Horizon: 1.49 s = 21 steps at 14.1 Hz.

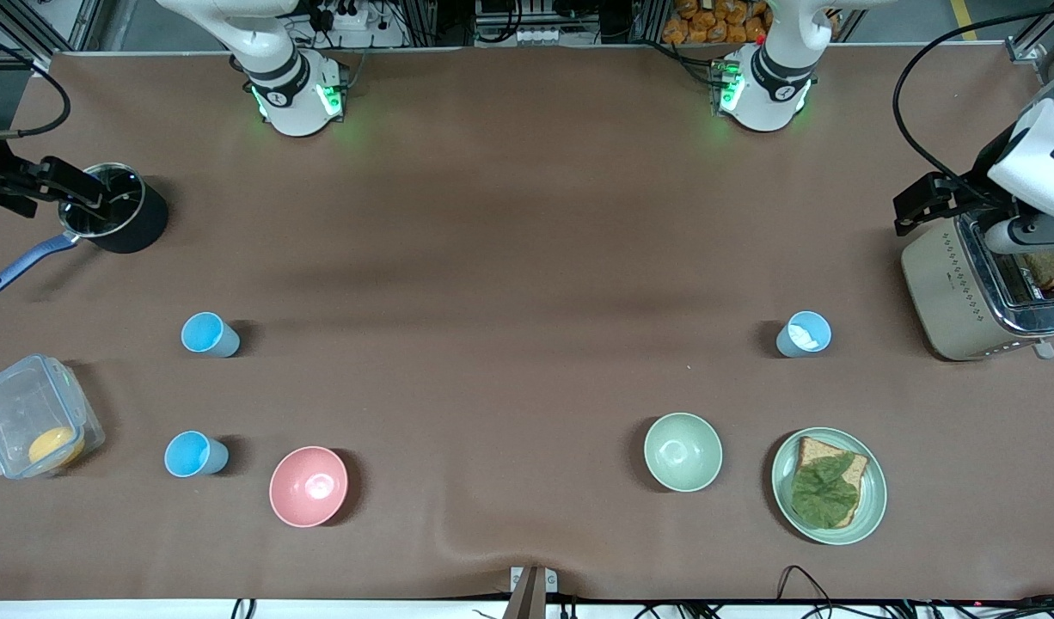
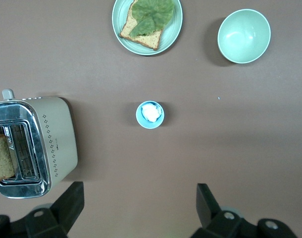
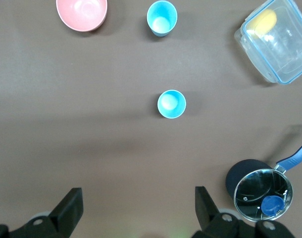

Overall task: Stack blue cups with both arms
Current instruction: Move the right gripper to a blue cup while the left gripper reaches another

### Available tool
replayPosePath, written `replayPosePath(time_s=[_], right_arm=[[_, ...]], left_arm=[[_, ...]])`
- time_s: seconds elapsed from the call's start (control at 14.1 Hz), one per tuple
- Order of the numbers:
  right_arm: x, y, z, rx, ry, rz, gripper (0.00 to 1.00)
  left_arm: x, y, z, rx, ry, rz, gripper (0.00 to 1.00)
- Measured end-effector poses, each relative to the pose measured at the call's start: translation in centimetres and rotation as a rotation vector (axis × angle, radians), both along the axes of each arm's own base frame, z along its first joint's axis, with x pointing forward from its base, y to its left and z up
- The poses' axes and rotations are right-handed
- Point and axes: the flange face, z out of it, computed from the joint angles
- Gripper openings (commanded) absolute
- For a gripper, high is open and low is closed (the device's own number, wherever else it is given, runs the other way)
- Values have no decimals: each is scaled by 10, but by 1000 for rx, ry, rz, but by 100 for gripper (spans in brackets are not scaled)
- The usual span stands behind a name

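Looking down on a brown-covered bench [image 1: 510, 258], with the arm bases along the edge farthest from the front camera.

Holding the right gripper [image 3: 137, 210] up over the pot [image 1: 119, 219] by the corner at the right arm's end, fingers spread wide, gripping nothing. Holding the left gripper [image 2: 138, 210] over the toaster [image 1: 965, 288] at the left arm's end, likewise spread wide and empty.

Seeing three blue cups, all upright and well apart:
- Mid cup [image 1: 209, 334] standing toward the right arm's end, about midway between the long edges.
- Edge cup [image 1: 194, 454] standing nearer the front camera than the mid cup, between the box [image 1: 33, 425] and the pink bowl [image 1: 309, 486].
- Filled cup [image 1: 804, 334] standing toward the left arm's end, near the toaster, carrying something white inside.

Judging the task as not yet begun: no cup lifted, none nested.

Planning the first grasp:
- Treating the two empty cups as the likelier pair, since the white stuff would probably be blocking any nesting.
- Centring the fingers on opposite sides of a cup's wall before descending.
- Closing gently below the rim, avoiding squeezing the thin plastic out of round.
- Lifting straight up, avoiding tipping.
- Approaching the edge cup from above, staying clear of the pink bowl and box.
- Aligning rim over rim before lowering one cup into the other.
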Motion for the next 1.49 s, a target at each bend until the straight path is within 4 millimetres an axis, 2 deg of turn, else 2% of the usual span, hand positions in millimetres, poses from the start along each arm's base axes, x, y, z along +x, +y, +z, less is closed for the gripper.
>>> replayPosePath(time_s=[0.36, 0.64, 0.78, 0.99, 1.14, 1.35, 1.49], right_arm=[[1, -1, 3, -1, -14, -2, 100], [1, -2, 3, -1, -14, -4, 100], [5, -2, -4, -1, -24, -4, 100], [15, -3, -40, -1, -25, -6, 100], [20, -4, -66, 0, 2, -7, 100], [31, -8, -108, 1, 34, -13, 100], [36, -10, -142, 1, 36, -17, 100]], left_arm=[[0, 2, 0, 0, 0, 4, 100], [2, 19, 0, -32, 4, 17, 100], [2, 21, -1, -35, 7, 22, 100], [4, 25, -12, -33, 27, 30, 100], [11, 32, -32, -33, 29, 42, 100], [20, 37, -80, -33, 38, 48, 100], [24, 38, -121, -35, 24, 48, 100]])
